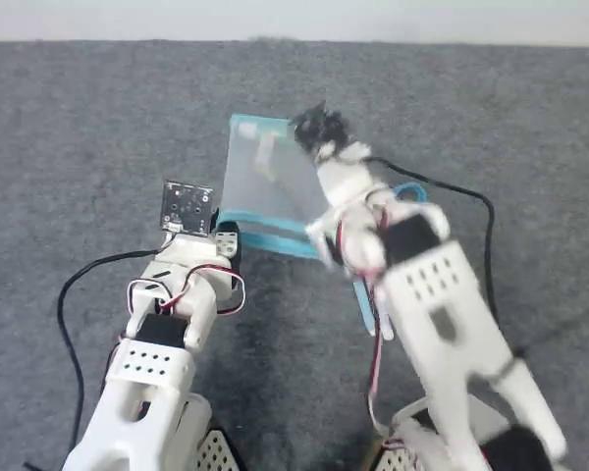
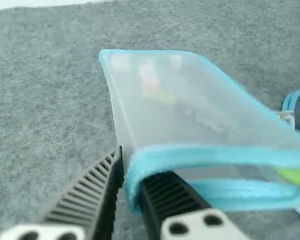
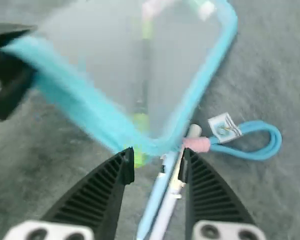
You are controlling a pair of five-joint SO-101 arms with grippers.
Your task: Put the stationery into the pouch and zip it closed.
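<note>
Translucent pouch (image 1: 265, 186) with blue trim, seen from above at mid-table on the grey fabric surface (image 1: 98, 118), between the two arms. The left gripper (image 2: 131, 167) meets the pouch's near corner. Its ribbed fingers (image 2: 97, 195) are pressed onto the blue zip edge (image 2: 215, 156), which passes between them, so the pouch body extends away from the fingertips. The right gripper (image 3: 156, 155) sits at the opposite end of the same edge. Its fingers (image 3: 115, 185) are spread wider than the light blue pen and the white pen (image 3: 162, 205), which are seen side by side through the gap, closer to one finger. Whether either touches that pad cannot be told. A pink collar (image 3: 196, 145) sits just beyond the fingertips, at the pouch corner. A green-tipped item (image 3: 140, 120) shows through the pouch wall. A blue loop strap (image 3: 260, 142) with a small tag (image 3: 224, 127) lies on the surface beside that corner.
</note>
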